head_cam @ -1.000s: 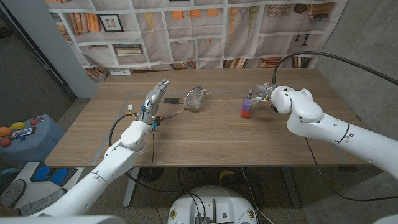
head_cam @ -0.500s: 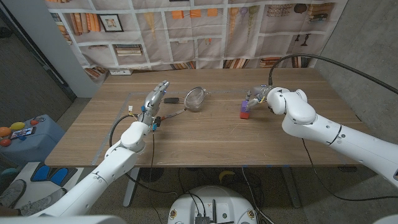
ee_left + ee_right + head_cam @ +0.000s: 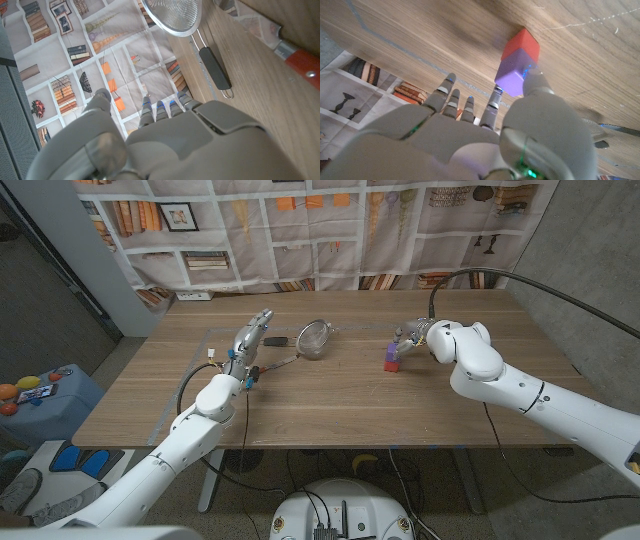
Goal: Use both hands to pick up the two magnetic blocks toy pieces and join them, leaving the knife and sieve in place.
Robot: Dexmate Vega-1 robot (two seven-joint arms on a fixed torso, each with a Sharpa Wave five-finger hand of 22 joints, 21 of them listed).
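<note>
On the wooden table (image 3: 330, 405) the two magnetic block pieces stand already joined as a small stack to the right of the middle — the purple block (image 3: 392, 353) on top of the red block (image 3: 392, 365), which sits on the tabletop. The right hand (image 3: 415, 335) is at that stack; in the right wrist view the thumb tip (image 3: 532, 80) touches the purple block's upper corner and the index fingertip is at the block opposite the thumb, while the other three fingers reach out straight past it, apart from both blocks, so the touch is plain but whether it amounts to a real grip on the purple block I cannot tell. The red block under it is touched by nothing but the purple one and the table. Well apart, on the left half of the table, the left hand (image 3: 250, 335) is raised with its fingers extended and spread, holding nothing. Just beside it lies the sieve (image 3: 314, 337), its mesh bowl toward the middle of the table and its dark handle pointing back toward the left hand. The knife (image 3: 300, 60) with its red handle lies near the sieve's handle — both untouched.
</note>
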